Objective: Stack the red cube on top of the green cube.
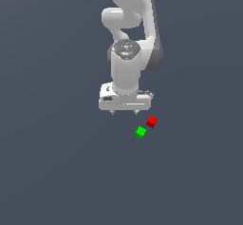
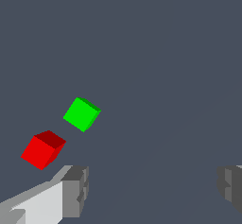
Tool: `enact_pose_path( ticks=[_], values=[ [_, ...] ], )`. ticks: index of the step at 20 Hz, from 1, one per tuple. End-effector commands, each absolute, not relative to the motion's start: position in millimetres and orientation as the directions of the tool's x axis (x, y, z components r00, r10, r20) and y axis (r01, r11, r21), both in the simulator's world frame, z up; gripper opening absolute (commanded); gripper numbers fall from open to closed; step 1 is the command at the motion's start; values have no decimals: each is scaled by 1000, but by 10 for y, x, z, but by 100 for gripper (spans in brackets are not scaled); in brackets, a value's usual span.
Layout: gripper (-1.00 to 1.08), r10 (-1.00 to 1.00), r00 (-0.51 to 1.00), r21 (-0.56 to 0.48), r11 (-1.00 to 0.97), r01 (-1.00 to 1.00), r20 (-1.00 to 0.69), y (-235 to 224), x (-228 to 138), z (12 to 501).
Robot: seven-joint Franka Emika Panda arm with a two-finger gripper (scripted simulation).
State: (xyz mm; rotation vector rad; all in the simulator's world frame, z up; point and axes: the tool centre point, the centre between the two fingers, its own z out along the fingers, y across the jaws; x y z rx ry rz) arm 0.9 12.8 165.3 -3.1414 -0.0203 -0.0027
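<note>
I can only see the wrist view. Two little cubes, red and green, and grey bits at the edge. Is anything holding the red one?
Observer: No. The exterior view shows the gripper apart from the red cube, empty.
Operator: Do the cubes touch each other?
Observer: They lie close together on the floor; the green cube is nearly corner to corner with the red, unstacked.
Operator: What's behind those grey bits?
Observer: A white arm that carries the gripper.

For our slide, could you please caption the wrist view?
Open hand above the floor, small red cube and green cube lying apart.
</note>
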Motion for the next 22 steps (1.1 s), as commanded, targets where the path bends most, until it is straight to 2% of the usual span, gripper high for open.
enact_pose_path(
  ticks=[1, 12, 22],
  values=[
    [100, 13, 1000, 0, -1000, 13, 2, 128, 9, 1653],
    [100, -45, 999, 0, -999, -45, 2, 266, -73, 1557],
    [100, -191, 981, 0, -981, -191, 1, 641, -241, 1311]
  ],
)
